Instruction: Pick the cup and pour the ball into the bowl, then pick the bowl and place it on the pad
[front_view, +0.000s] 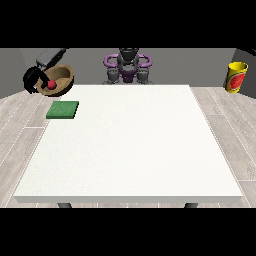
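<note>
A brown wooden bowl (59, 80) hangs in the air past the table's far left corner, tilted with its opening towards the camera. A red ball (51, 84) lies inside it. The black hand at the view's left (32, 80) has its fingers curled round the bowl's left rim, with a grey forearm above it. The green pad (63, 110) lies flat on the table's far left part, just below and in front of the bowl. A yellow cup with a red label (236, 77) is in mid-air far off to the right, beyond the table's edge. No hand shows near it.
The white table (130, 150) spreads wide between the pad and the near edge. The robot's torso (128, 65) stands behind the far edge at the middle. Wooden floor surrounds the table.
</note>
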